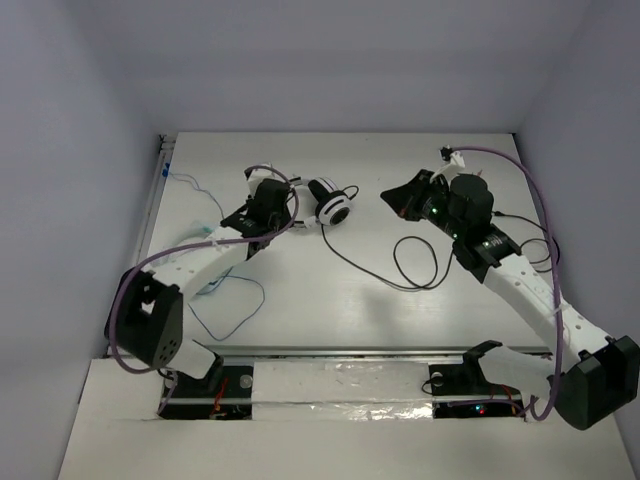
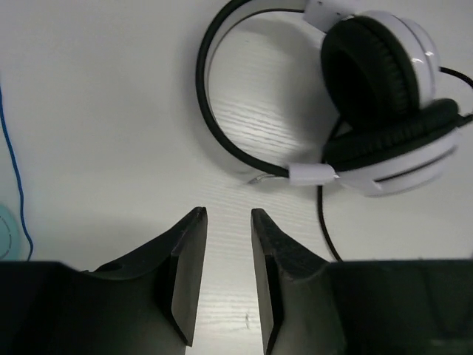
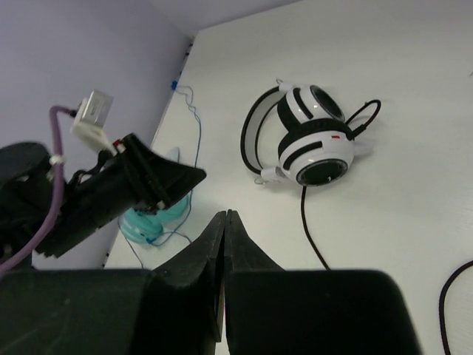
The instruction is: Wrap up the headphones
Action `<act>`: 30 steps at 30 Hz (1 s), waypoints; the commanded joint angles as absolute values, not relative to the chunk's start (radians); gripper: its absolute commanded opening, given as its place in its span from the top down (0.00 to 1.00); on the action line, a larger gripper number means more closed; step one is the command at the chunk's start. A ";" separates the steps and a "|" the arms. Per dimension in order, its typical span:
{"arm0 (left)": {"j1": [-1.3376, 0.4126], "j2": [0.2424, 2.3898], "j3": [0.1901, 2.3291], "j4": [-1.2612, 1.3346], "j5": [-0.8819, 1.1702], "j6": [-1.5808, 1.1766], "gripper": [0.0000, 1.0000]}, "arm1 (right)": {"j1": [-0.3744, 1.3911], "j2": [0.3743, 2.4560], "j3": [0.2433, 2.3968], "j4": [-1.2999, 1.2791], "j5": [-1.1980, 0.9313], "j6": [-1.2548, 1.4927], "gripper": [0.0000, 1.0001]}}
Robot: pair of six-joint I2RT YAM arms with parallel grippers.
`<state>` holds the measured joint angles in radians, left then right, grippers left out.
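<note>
Left gripper (image 2: 225,222): jaws a narrow gap apart, nothing between them, low over the table (image 2: 111,111), just near of the headphones (image 2: 384,111). It lines up on the headband's near end, likely placed to pinch or steady the band. Right gripper (image 3: 224,218): fingers pressed together, empty, hovering right of the headphones and well apart from them, probably waiting for its turn at the cable. Headphones lie flat at far centre of the table, earcups folded against each other, band arcing left. Cable (image 3: 304,222) lies slack, runs from the cups toward near right and ends in a loose loop beside the right arm; plug end probably there, too thin to tell. Wrapping not yet begun, by my read. Teal object (image 3: 151,222) with blue cord (image 2: 11,148) sits far left, off-task. No readable brand; small red mark on one earcup, illegible.
</note>
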<state>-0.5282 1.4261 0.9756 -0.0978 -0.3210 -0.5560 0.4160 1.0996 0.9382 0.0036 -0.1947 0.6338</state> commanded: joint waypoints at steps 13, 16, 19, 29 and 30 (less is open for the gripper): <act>-0.416 1.841 1.301 -0.107 -0.347 -0.500 0.59 | 0.477 1.039 0.890 0.026 -0.183 0.569 0.52; -0.416 1.896 1.339 -0.101 -0.341 -0.489 0.58 | 0.477 1.043 0.888 0.034 -0.196 0.571 0.52; -0.416 1.951 1.376 -0.104 -0.327 -0.474 0.58 | 0.486 1.046 0.882 0.048 -0.199 0.571 0.52; -0.396 2.082 1.456 -0.112 -0.313 -0.460 0.63 | 0.486 1.055 0.881 0.049 -0.189 0.568 0.52; -0.396 2.083 1.454 -0.110 -0.311 -0.460 0.69 | 0.486 1.060 0.881 0.049 -0.183 0.568 0.52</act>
